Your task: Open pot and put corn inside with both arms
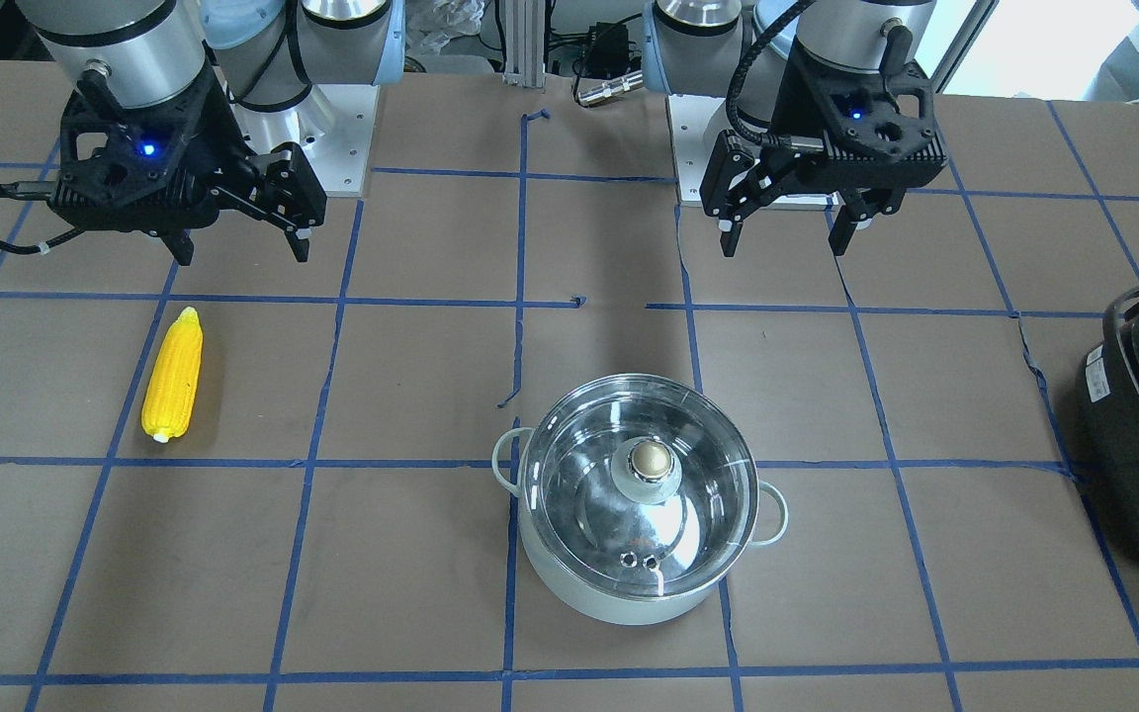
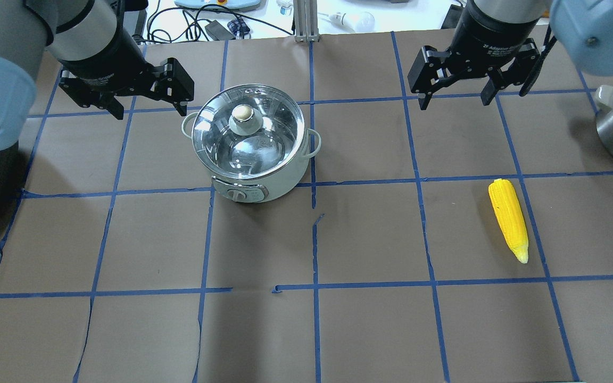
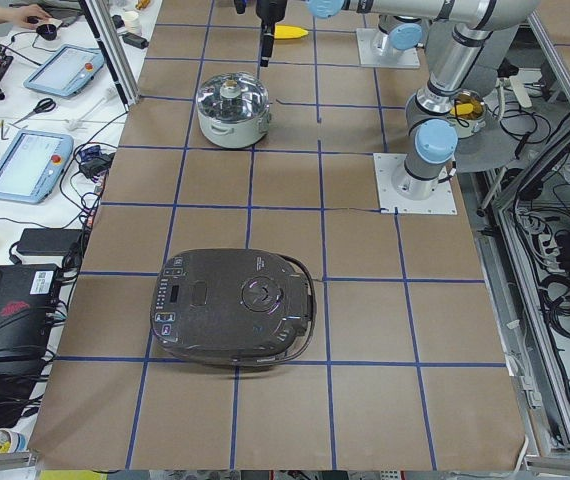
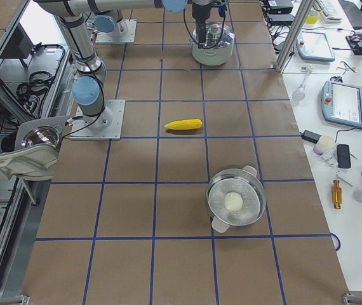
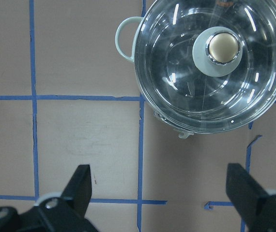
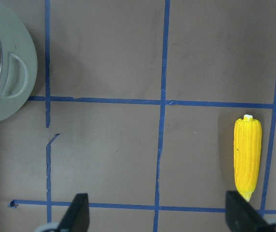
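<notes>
A brown paper-covered table (image 2: 370,330) ruled into squares with blue tape carries the whole scene, the task not yet begun. Two silver-grey jointed arms reach over it, the left arm (image 2: 88,37) and the right arm (image 2: 498,21), each ending in one black two-finger gripper. One large black appliance with a handle (image 3: 235,320) lies at the robot's left end of the table, and one bare steel pot (image 4: 209,194) sits at the right end.

One round pale mint-green pot (image 2: 285,183) stands closed under its single clear glass lid (image 2: 264,154). The left gripper (image 2: 149,109) hangs just beside it, fingers spread wide and holding nothing. In the left wrist view the pot lies ahead of the fingertips and off toward the view's right. This is plainly the nearer arm for the lid.

One bright yellow toy corn cob (image 2: 508,219) lies flat on the table, well apart from the pot and on the right arm's side. Its long axis runs toward the robot, tapered tip nearest it. The right gripper (image 2: 454,101) hovers beyond the cob's blunt end, fingers also spread and empty. In the right wrist view the corn's length runs square to the line between the fingers, which suits a grip across its width once the gripper shifts sideways over it.

One brass-coloured knob (image 2: 241,113) crowns the lid at its centre, the likely first target.
</notes>
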### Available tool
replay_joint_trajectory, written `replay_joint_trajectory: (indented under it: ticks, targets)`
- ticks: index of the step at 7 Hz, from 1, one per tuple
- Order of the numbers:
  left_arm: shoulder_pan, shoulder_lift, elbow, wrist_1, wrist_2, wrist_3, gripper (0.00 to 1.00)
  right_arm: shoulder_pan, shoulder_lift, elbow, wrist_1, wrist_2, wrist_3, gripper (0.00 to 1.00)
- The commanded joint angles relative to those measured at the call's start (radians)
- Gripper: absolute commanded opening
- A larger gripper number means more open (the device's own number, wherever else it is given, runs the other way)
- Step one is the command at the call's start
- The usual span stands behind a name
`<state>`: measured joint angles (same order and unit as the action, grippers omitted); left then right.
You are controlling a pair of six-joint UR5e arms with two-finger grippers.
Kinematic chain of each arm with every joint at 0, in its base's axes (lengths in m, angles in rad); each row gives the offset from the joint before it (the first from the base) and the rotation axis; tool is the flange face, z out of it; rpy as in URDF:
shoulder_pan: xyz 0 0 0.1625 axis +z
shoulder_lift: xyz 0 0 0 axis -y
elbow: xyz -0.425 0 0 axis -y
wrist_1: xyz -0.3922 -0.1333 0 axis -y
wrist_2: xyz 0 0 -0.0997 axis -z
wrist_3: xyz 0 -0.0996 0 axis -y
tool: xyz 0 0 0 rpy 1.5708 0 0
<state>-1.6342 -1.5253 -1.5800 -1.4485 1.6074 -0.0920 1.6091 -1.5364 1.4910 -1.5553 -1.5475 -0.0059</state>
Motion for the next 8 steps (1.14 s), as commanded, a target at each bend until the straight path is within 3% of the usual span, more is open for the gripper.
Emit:
replay_joint_trajectory:
  ticks: [1,4,5,8]
  targets:
    - [-0.009,-0.024,0.005,0.019,-0.020,-0.012,1.00,0.000,0.004,0.000,0.001,0.020,0.000,1.00]
    - [-0.053,-0.232,0.098,0.146,-0.030,-0.124,1.00,0.002,0.002,-0.001,-0.002,0.021,0.001,1.00]
    - [-0.082,-0.318,0.100,0.246,-0.018,-0.150,1.00,0.003,0.004,-0.001,0.000,0.021,0.001,1.00]
    - [-0.095,-0.412,0.092,0.299,-0.020,-0.192,1.00,0.003,0.004,-0.001,-0.002,0.023,0.003,1.00]
